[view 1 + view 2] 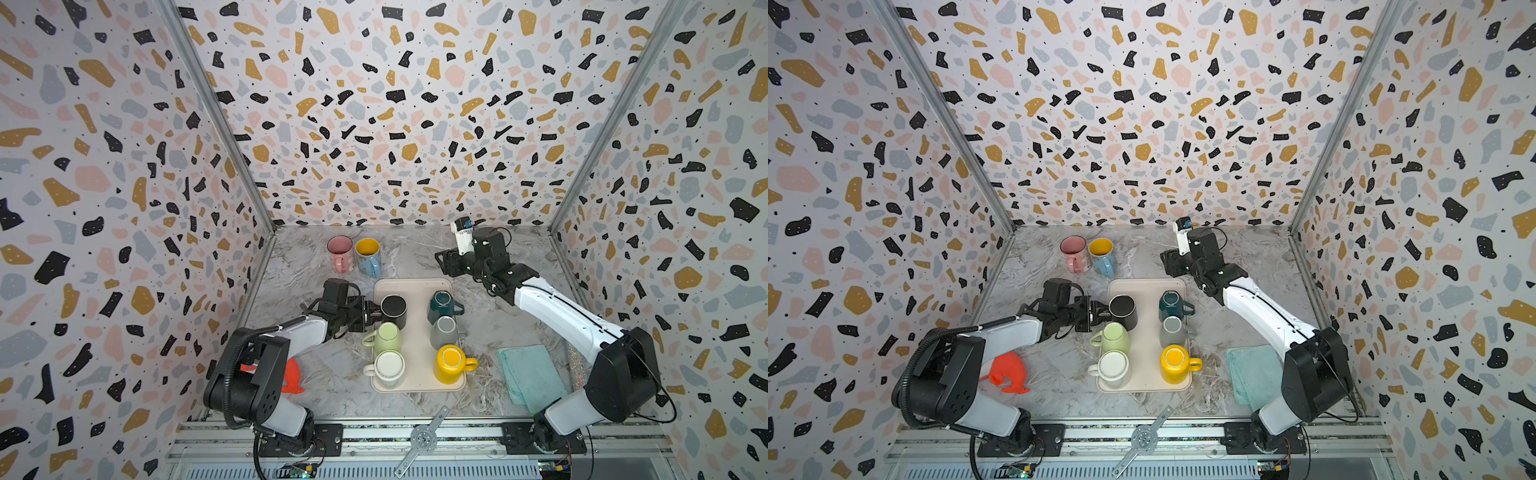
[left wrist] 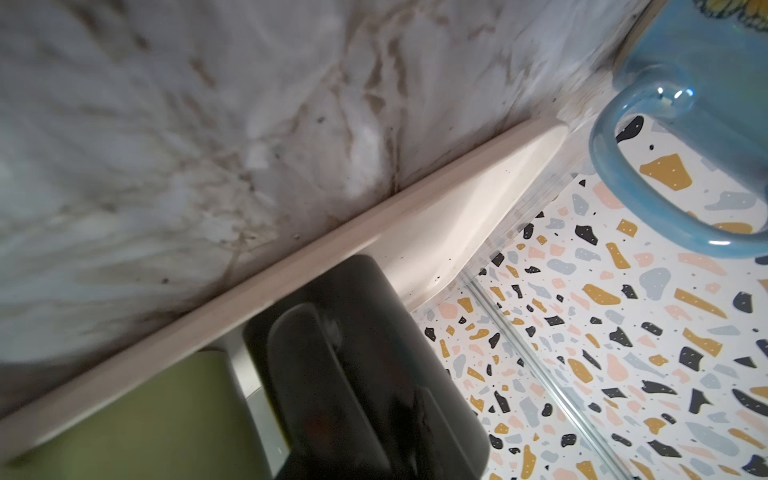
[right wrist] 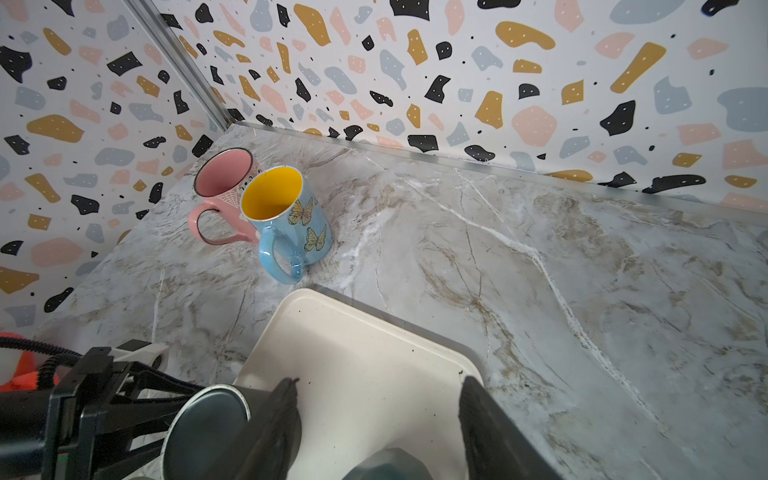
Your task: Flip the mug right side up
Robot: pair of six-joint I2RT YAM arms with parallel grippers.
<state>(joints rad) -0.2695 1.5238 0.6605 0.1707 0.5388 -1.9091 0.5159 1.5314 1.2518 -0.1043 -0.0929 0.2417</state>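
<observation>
Left jaws being held at black mug [image 1: 393,311] handle, clench untellable; right jaws being held parted, empty; mug being seen inverted on tray [image 1: 415,353]; firm handle clamp being needed before lifting, turning.

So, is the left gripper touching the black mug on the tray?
Yes. In both top views the left gripper reaches the black mug, and its dark fingers merge with it; no gap shows.
</observation>
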